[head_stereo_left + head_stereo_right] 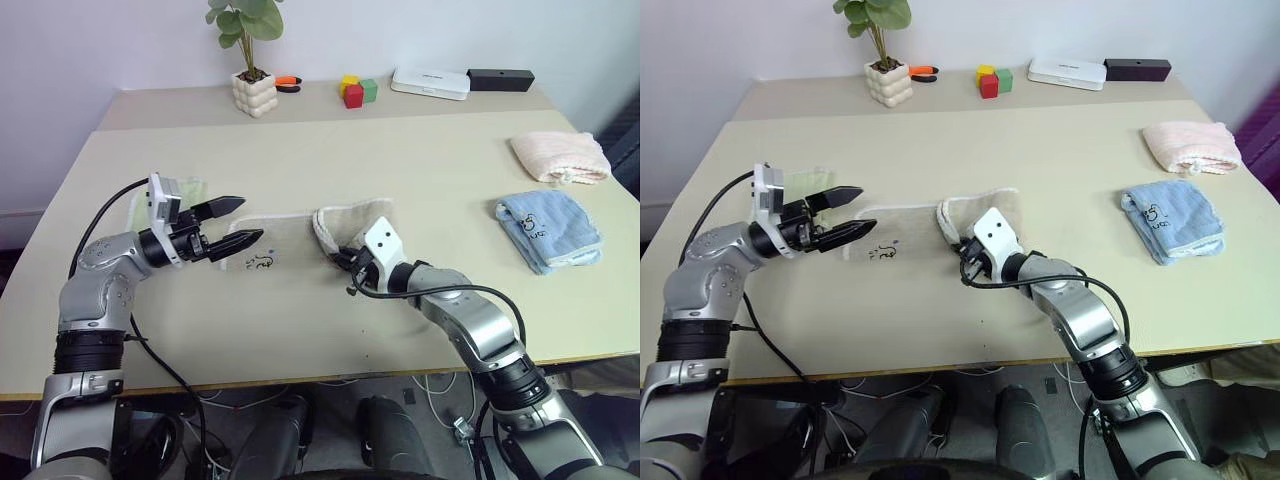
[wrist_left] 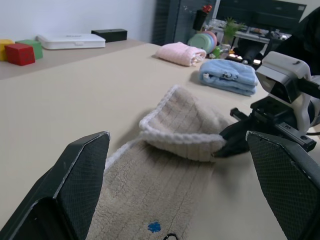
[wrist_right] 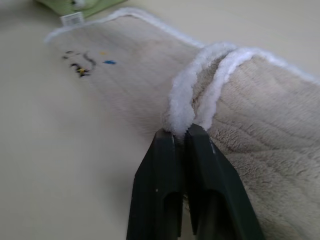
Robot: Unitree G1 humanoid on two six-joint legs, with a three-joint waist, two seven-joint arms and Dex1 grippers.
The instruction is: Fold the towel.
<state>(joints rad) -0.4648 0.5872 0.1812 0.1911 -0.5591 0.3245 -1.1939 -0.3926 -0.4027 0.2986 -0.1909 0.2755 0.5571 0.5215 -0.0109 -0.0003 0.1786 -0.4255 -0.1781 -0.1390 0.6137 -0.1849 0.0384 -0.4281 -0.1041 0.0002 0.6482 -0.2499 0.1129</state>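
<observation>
— Towel lies mid-worktop in the head view, its right end folded back over itself. And the pincers?
— Left pincer hovers spread wide over the towel's left end.
— Left wrist view?
— Right pincer at the folded edge.
— Right wrist view?
— Right pincer nearly closed, pinching the doubled white trim.
</observation>
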